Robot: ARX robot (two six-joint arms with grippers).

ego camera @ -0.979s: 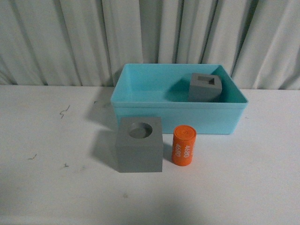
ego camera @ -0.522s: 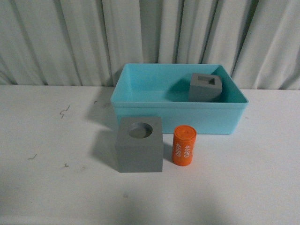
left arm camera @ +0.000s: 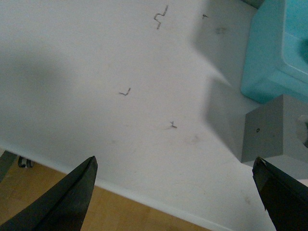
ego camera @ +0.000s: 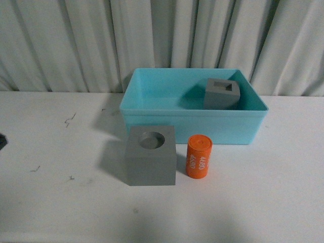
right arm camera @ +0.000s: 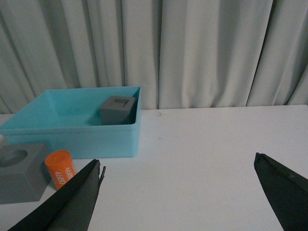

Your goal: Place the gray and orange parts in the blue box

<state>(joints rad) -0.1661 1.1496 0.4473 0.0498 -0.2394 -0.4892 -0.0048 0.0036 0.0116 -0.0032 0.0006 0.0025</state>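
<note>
A gray cube with a round hole (ego camera: 151, 156) stands on the white table just in front of the blue box (ego camera: 192, 127). The orange cylinder (ego camera: 198, 156) stands upright beside that cube, on its right. Inside the box, at its back right, sits the gray cube with a rectangular hole (ego camera: 221, 93). My left gripper (left arm camera: 174, 166) is open and empty over the table's front edge, with the round-hole cube (left arm camera: 274, 139) off to one side. My right gripper (right arm camera: 177, 161) is open and empty above bare table, right of the box (right arm camera: 82, 139) and the cylinder (right arm camera: 61, 168).
Pale curtains (ego camera: 162, 40) hang behind the table. Small dark marks (left arm camera: 125, 91) dot the tabletop left of the cube. The table's front edge (left arm camera: 144, 197) and wooden floor show in the left wrist view. A dark sliver (ego camera: 1, 140) shows at the front view's left edge.
A dark sliver has come into the front view at its left edge. The cubes, the cylinder and the box have not moved.
</note>
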